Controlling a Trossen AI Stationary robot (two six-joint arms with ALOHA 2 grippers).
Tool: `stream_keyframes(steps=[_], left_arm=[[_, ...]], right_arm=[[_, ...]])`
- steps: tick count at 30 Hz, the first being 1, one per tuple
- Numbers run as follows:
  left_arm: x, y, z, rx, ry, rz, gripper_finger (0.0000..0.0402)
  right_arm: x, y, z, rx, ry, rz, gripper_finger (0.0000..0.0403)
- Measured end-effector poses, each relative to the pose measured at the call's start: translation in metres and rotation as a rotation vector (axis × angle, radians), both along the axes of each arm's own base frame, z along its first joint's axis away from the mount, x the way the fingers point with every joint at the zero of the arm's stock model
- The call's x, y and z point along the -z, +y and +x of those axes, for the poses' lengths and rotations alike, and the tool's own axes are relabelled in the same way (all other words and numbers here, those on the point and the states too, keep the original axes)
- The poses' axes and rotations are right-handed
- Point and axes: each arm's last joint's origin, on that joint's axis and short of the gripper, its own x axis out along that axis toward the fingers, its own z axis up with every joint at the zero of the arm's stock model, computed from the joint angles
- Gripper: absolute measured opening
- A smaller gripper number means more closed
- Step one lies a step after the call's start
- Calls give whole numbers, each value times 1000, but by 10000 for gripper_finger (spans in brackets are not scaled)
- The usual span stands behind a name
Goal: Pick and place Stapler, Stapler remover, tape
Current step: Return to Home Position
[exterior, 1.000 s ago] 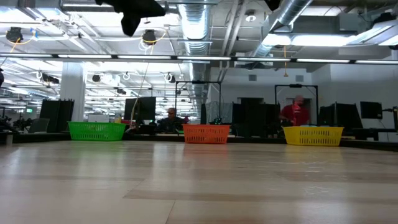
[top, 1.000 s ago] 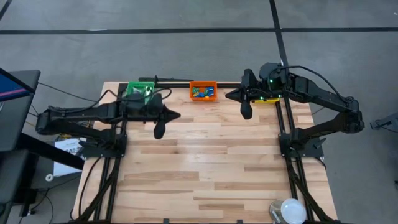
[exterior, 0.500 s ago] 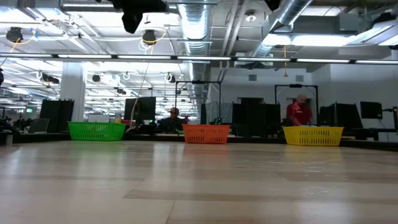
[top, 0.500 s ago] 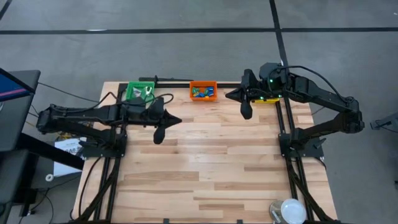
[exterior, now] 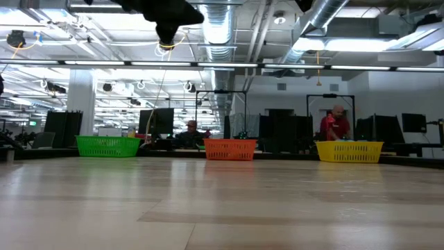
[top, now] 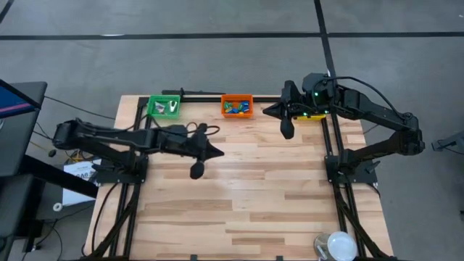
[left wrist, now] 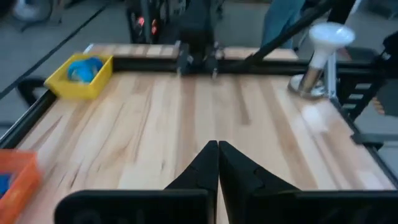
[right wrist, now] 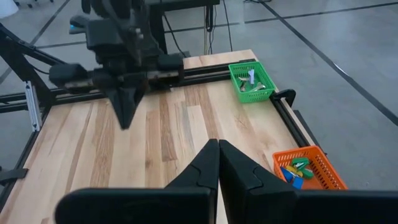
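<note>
High view, listed by size.
1. pale wooden plank table (top: 254,196): carries three bins along the far edge; no loose item seen on the planks.
2. dark left arm: reaches over the table's middle, with the left gripper (top: 216,152) raised above bare wood, apart from every bin.
3. dark right arm: waits at the far right, with the right gripper (top: 268,110) between the orange and yellow bins.
4. green plastic mesh bin (top: 152,109): holds small staple removers (right wrist: 250,84).
5. orange plastic mesh bin (top: 236,96): holds small blue, yellow and green oblong staplers (top: 236,108).
6. yellow plastic bin (left wrist: 81,87): holds the blue tape (left wrist: 84,67); number of rolls not to be told.

Handling, as judged:
- Tape: light, stiff and ring-shaped, probably smooth on the rim. Best pinched across the outer edge, or with one finger through the hole.
- Staplers: likely rigid and slick. Best taken across the narrow sides at mid-length.

Grip, from both wrist views: fingers pressed together tip to tip on each gripper, with nothing between them and touching nothing.
</note>
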Motion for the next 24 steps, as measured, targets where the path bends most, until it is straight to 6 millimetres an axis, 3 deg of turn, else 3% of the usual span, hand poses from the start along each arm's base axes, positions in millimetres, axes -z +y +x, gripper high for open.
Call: stream_keyframes(steps=[3,6,15,24], left_arm=[[9,-1,2,44,-90,-11,3],[22,-2,-9,55,-209,-18,3],[66,0,-70,38,-264,-24,3],[97,1,-116,51,-340,-28,3]], right_arm=[[0,0,0,0,0,0,0],[0,0,0,0,0,0,0],[0,0,0,0,0,0,0],[0,0,0,0,0,0,0]])
